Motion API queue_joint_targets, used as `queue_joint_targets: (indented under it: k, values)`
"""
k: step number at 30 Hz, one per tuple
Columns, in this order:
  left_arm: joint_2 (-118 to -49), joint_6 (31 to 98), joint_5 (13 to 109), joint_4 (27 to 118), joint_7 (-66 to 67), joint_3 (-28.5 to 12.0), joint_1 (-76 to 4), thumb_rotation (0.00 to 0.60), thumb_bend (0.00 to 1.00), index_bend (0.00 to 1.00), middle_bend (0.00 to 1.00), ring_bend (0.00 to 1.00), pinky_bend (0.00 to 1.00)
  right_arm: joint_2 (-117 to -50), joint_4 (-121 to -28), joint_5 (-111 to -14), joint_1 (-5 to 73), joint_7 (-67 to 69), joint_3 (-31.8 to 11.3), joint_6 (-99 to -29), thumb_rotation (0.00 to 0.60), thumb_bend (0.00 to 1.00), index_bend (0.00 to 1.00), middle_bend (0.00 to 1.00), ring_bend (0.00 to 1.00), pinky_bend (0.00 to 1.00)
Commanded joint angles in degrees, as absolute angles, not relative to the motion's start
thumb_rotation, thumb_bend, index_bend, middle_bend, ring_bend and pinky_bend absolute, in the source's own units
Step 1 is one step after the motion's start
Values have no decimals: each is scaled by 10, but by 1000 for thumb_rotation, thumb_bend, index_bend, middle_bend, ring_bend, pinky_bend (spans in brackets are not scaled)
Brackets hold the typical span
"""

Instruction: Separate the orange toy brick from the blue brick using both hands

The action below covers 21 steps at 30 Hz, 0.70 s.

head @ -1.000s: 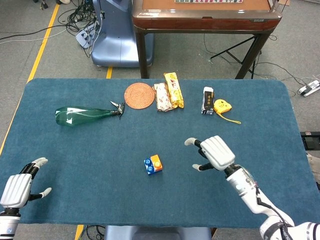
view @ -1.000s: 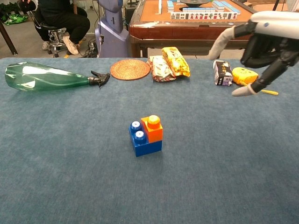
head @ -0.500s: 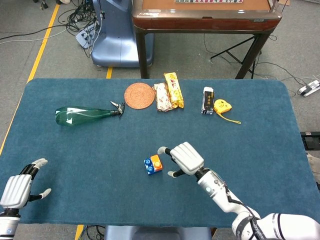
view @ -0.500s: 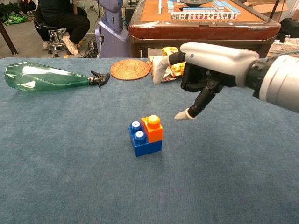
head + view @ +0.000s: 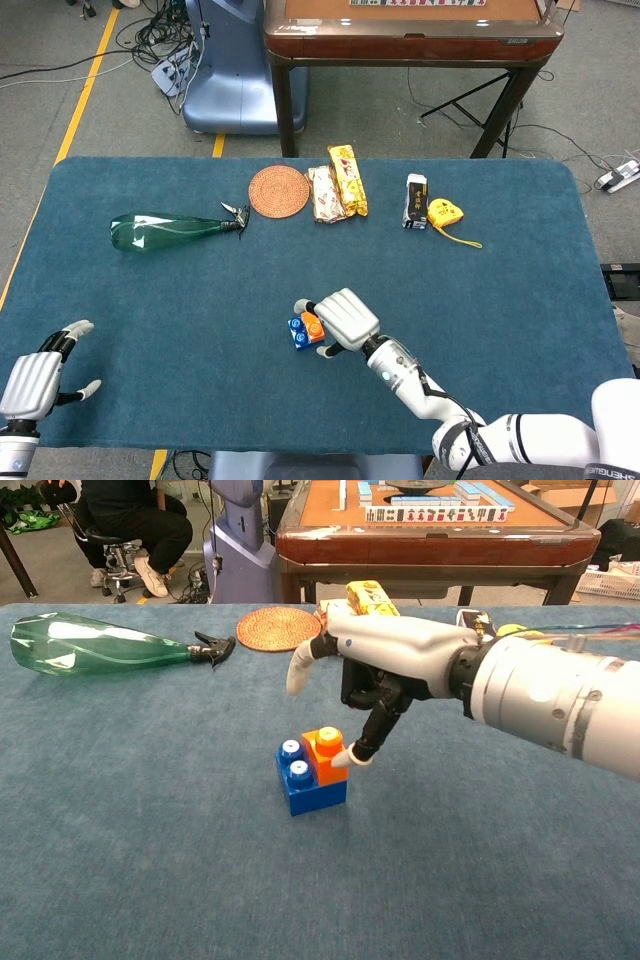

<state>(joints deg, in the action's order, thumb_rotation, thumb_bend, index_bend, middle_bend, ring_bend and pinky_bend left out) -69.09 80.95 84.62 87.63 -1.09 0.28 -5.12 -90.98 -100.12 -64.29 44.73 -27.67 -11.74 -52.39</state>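
Observation:
The orange toy brick [image 5: 325,755] sits on the right half of the blue brick [image 5: 303,784], both standing on the blue cloth near the middle front; in the head view the pair shows as orange brick [image 5: 313,325] and blue brick [image 5: 298,332]. My right hand [image 5: 385,675] [image 5: 341,318] hangs over them from the right, fingers apart, one fingertip [image 5: 341,760] close to the orange brick's right side. It grips nothing. My left hand [image 5: 35,377] hovers open at the table's front left edge, far from the bricks, and does not show in the chest view.
A green spray bottle [image 5: 170,230] lies at the left. At the back are a woven coaster [image 5: 279,190], two snack packs [image 5: 337,186], a small box [image 5: 415,200] and a yellow tape measure [image 5: 445,213]. A wooden table stands beyond the far edge.
My right hand has swept left and down from the table's right side to the bricks, and a fingertip is now close to the orange brick. The bricks and left hand have stayed put.

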Motion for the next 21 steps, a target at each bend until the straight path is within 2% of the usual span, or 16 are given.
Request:
queue_joint_targets:
  k: [1, 21]
  values:
    - [-692, 809, 846, 875, -11, 3, -51, 600, 0, 233, 193, 229, 587, -923, -988, -631, 458, -285, -120, -523, 600, 0, 287, 996, 1000, 1000]
    - [-695, 807, 845, 863, -20, 5, -48, 600, 0, 233, 193, 228, 587, -983, -915, -564, 522, -298, -137, -510, 600, 0, 287, 995, 1000, 1000]
